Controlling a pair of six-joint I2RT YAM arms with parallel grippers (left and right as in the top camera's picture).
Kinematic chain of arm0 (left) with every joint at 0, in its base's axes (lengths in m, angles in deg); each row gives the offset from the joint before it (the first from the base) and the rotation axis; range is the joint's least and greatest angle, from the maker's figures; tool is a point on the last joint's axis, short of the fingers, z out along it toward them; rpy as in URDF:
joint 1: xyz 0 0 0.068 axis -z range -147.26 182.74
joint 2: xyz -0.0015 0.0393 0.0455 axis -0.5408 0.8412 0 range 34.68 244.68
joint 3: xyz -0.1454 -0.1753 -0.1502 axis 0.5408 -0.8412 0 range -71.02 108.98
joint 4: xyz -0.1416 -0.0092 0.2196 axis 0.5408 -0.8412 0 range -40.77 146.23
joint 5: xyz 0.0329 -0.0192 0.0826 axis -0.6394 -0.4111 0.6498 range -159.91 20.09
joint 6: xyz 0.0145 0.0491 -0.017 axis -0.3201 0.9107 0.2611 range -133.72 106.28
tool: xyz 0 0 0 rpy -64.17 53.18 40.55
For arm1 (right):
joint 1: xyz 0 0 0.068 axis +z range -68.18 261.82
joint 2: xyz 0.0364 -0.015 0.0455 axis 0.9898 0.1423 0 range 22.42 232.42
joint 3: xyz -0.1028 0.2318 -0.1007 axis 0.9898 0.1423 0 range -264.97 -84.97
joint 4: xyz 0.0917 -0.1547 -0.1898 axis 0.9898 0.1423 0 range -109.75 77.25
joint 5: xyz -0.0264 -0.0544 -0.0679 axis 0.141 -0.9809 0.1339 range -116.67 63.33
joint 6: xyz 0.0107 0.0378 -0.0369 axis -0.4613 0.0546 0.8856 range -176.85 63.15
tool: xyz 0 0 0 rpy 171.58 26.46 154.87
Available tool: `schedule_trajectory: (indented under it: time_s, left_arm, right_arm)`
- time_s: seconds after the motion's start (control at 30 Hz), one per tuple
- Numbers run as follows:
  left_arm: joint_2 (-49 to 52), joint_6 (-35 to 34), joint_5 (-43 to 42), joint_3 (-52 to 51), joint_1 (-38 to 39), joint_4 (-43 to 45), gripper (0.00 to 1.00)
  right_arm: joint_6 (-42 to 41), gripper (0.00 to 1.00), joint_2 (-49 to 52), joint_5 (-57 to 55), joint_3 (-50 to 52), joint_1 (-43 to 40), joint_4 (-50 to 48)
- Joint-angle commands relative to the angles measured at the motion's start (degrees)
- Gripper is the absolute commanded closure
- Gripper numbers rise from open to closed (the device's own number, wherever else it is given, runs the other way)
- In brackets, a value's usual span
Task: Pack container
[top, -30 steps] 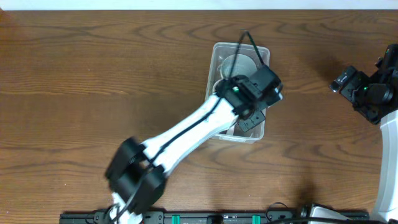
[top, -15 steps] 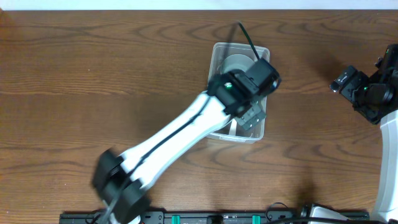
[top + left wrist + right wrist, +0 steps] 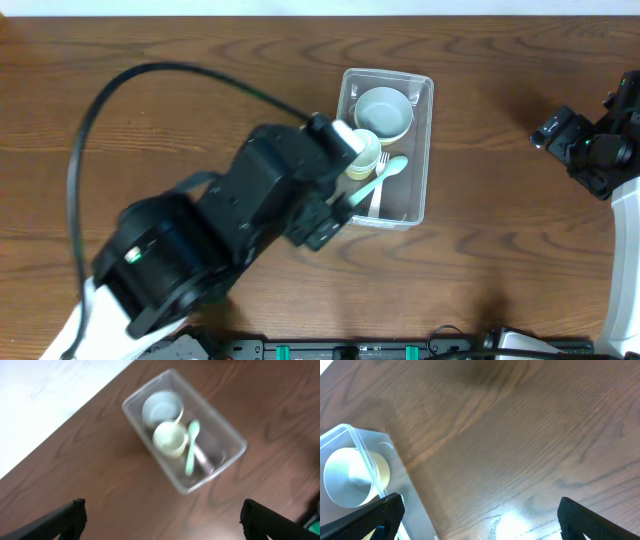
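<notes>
The clear container (image 3: 426,150) stands right of the table's middle. In it are a pale bowl (image 3: 384,110), a yellowish cup (image 3: 362,152), a mint spoon (image 3: 386,174) and a white fork (image 3: 377,198). In the left wrist view the container (image 3: 148,442) lies well below, with bowl (image 3: 161,407), cup (image 3: 171,439) and spoon (image 3: 191,449) inside. My left gripper (image 3: 162,511) hangs high above the table, open and empty. My right gripper (image 3: 480,505) is open over bare wood, right of the container (image 3: 415,505); the bowl (image 3: 347,477) shows through its wall.
My raised left arm (image 3: 220,240) fills the overhead view's lower left and covers the container's near-left corner. The right arm (image 3: 590,150) stays at the table's right edge. A white surface (image 3: 45,395) borders the far table edge.
My left gripper has opened and pulled up and back out of the container, toward the lower left. The spoon now lies in the container. The right arm has not moved.
</notes>
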Motion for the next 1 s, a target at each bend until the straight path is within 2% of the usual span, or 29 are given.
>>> schedule_trajectory:
  time_s: [0.0,0.13,0.33,0.47,0.6,0.83,0.97]
  left_arm:
    - [-3.17,-0.83,6.36,-0.26,-0.24,-2.71,0.02]
    - [-7.48,-6.19,9.53,-0.28,-1.62,-6.69,0.02]
    - [-14.34,-6.45,9.88,-4.50,-8.37,-4.31,0.02]
    - [-19.28,-6.40,8.11,-12.76,-18.60,4.17,0.02]
    - [-25.73,-5.66,1.60,-25.62,-28.76,14.95,0.02]
    - [-38.18,-5.14,-3.93,-50.31,-36.96,33.27,0.02]
    - [-46.07,-5.14,-6.49,-63.78,-39.74,40.63,0.02]
  right_arm:
    - [-0.61,0.01,-0.35,-0.15,-0.09,-0.26,0.07]
    - [-0.61,0.01,-0.35,-0.13,-0.09,-0.26,0.07]
    - [-0.61,0.01,-0.35,-0.15,-0.09,-0.26,0.07]
    - [-0.61,0.01,-0.35,-0.13,-0.09,-0.26,0.07]
    - [-0.61,0.01,-0.35,-0.15,-0.09,-0.26,0.07]
    - [-0.61,0.01,-0.35,-0.15,-0.09,-0.26,0.07]
    - [-0.61,0.01,-0.35,-0.15,-0.09,-0.26,0.07]
